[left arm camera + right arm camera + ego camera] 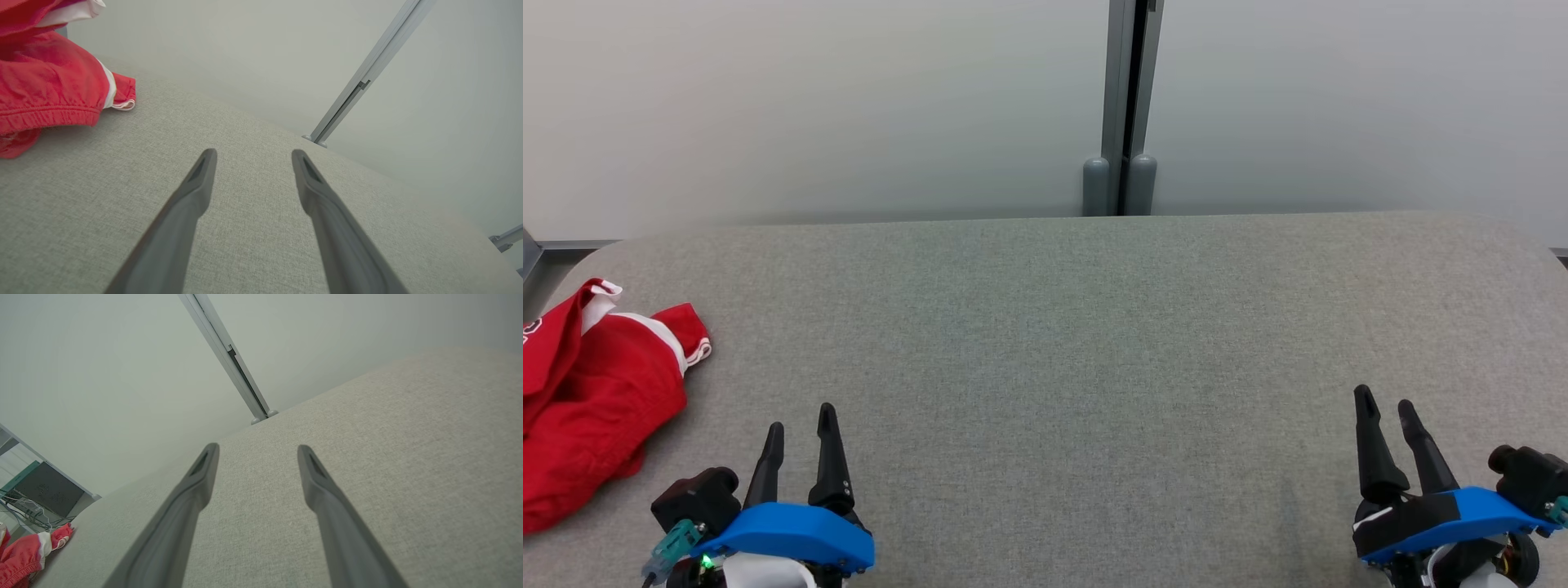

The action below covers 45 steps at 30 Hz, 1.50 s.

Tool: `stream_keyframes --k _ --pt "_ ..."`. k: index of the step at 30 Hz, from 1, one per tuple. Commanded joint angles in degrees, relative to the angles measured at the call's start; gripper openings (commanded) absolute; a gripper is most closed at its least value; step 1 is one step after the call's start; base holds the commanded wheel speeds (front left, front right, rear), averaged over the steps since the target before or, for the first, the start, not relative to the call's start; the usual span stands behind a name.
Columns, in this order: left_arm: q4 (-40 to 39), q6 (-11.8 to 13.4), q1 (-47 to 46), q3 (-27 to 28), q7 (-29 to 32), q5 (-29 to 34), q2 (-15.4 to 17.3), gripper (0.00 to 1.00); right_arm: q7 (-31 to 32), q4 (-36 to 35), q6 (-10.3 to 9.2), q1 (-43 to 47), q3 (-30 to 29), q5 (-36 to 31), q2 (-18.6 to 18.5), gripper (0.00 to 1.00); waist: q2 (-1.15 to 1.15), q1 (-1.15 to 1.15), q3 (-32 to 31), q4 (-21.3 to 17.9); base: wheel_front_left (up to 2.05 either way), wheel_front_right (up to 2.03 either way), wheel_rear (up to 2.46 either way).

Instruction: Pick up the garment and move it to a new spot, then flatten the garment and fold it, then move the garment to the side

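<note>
A crumpled red garment (pixel 592 400) with white trim lies heaped at the left edge of the grey fabric-covered table (pixel 1078 343), partly cut off by the head view's left border. It also appears at the upper left of the left wrist view as the garment (pixel 45 81), and small at the lower left of the right wrist view as the garment (pixel 24 555). My left gripper (pixel 800 416) hovers open near the table's front, just right of the garment and apart from it. Far to the right, my right gripper (pixel 1384 400) stands open above bare cloth. Nothing sits between either pair of fingers.
A pale wall with a grey vertical post (pixel 1123 106) runs behind the table's far edge. In the right wrist view a shelf with dark equipment and cables (pixel 45 490) stands beyond the table's left end. Bare grey surface spans between the grippers.
</note>
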Motion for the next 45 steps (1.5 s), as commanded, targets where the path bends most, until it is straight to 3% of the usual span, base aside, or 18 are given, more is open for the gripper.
stream_keyframes --k 1,45 --pt "-0.42 0.38 -0.33 -0.49 -0.57 1.65 0.19 1.0 -0.65 -0.22 0.18 -0.17 -0.01 -1.85 -0.04 1.0 0.0 0.0 -0.03 0.02 0.0 0.0 0.0" --pt "1.66 3.57 1.55 -2.46 -6.0 23.22 0.03 1.0 -6.03 3.31 0.21 1.27 -0.21 -26.33 0.68 1.0 0.0 0.0 -0.7 0.53 0.0 0.0 0.0"
